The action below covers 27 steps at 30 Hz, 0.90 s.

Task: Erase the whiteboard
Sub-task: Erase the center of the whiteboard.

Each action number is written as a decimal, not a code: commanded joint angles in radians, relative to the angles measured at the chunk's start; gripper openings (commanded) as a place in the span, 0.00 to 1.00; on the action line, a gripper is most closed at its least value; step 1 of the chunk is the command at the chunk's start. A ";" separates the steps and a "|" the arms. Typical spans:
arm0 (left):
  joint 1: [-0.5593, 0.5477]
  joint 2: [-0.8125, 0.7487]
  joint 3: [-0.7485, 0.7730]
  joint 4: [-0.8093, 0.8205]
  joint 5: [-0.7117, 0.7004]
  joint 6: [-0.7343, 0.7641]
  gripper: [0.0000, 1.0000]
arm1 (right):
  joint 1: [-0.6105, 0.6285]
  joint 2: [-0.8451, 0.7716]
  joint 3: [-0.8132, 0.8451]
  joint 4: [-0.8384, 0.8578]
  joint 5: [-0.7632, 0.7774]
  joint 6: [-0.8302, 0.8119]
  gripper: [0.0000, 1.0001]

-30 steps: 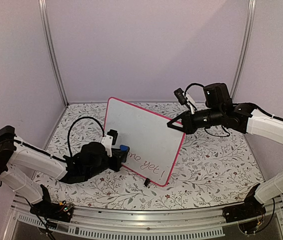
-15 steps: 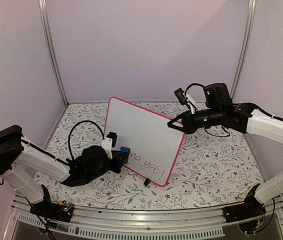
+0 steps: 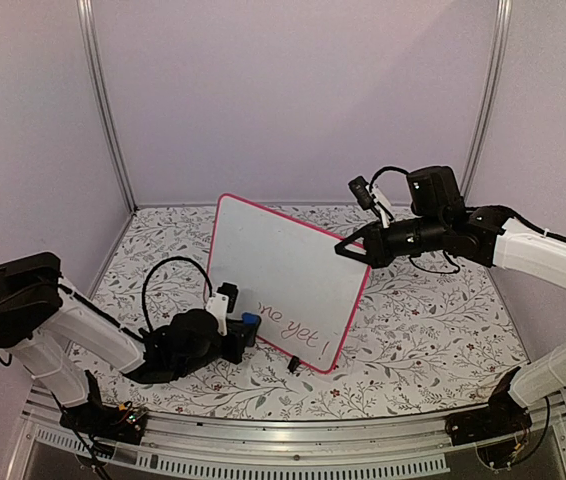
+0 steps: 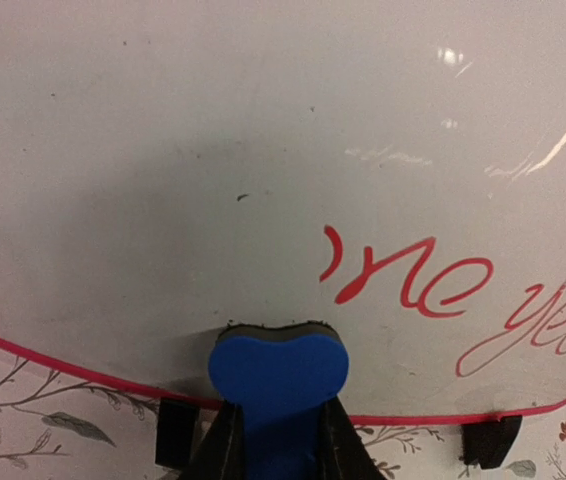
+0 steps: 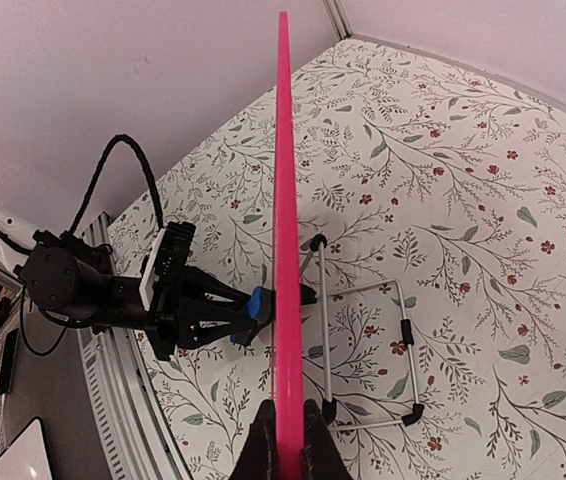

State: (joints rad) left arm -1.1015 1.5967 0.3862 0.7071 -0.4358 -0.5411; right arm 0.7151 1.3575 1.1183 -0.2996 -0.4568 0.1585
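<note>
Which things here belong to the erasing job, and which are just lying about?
Job: whiteboard, red writing, blue eraser in left claw, right claw holding the board's edge.
Just there: wire stand behind the board, floral table cover.

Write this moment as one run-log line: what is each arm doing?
left gripper: shut on blue eraser, against whiteboard near bottom edge | right gripper: shut on whiteboard frame | red writing: partly erased
</note>
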 commanded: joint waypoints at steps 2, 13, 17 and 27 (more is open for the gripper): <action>-0.014 0.002 -0.005 -0.063 0.003 -0.004 0.04 | 0.024 0.015 -0.017 -0.076 -0.060 -0.074 0.00; 0.047 -0.146 0.090 -0.136 -0.025 0.109 0.05 | 0.024 0.015 -0.018 -0.078 -0.060 -0.073 0.00; 0.072 -0.157 0.128 -0.161 -0.009 0.143 0.05 | 0.024 0.016 -0.018 -0.077 -0.062 -0.073 0.00; 0.070 -0.068 0.116 -0.142 0.025 0.105 0.05 | 0.024 0.015 -0.018 -0.078 -0.062 -0.073 0.00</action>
State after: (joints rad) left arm -1.0374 1.4830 0.5209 0.5797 -0.4366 -0.4194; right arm 0.7151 1.3575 1.1183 -0.2985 -0.4641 0.1486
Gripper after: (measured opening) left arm 0.188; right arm 0.038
